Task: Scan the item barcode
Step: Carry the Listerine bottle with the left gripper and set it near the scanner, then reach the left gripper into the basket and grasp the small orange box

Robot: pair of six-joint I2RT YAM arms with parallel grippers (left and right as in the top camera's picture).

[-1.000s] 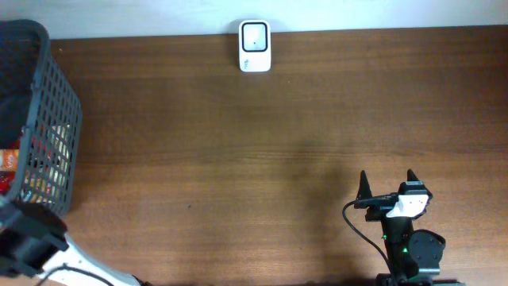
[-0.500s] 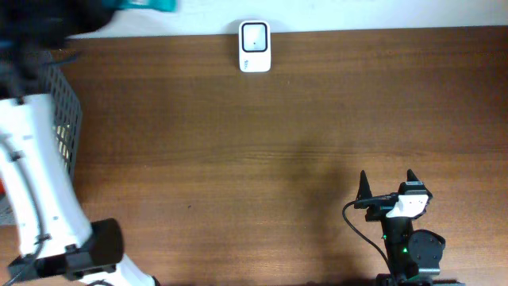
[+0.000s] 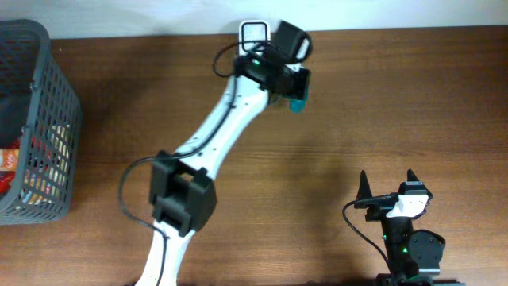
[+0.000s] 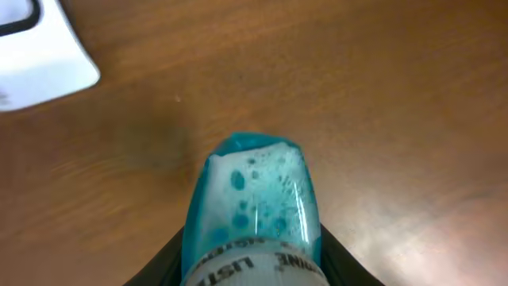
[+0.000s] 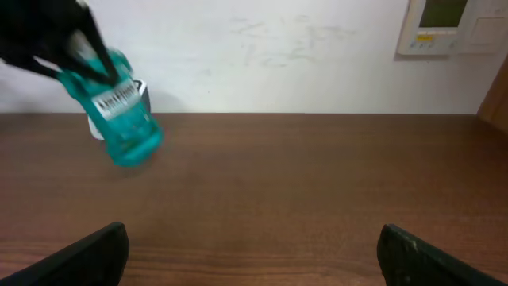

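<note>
Teal mouthwash bottle (image 3: 296,104) hangs at the 12 o'clock end of the table (image 3: 357,103), pinched between the two fingers of the left gripper (image 3: 292,86). From the left wrist view the fingers press on both sides of its labelled neck end, and the rounded base points away toward the wood, with blue liquid and bubbles showing inside. In the right wrist view the mouthwash bottle tilts, base lower and toward 4 o'clock, and it looks lifted off the surface. The white scanner (image 3: 252,30) stands upright just beside it, at about 10 o'clock from the bottle, partly covered by the left arm. The right gripper (image 3: 386,181) sits well apart at the table's 5 o'clock corner, its fingers spread wide with nothing between them. A dark mesh basket (image 3: 48,119) stands at the 9 o'clock edge, with orange and red packets (image 3: 8,163) inside.
</note>
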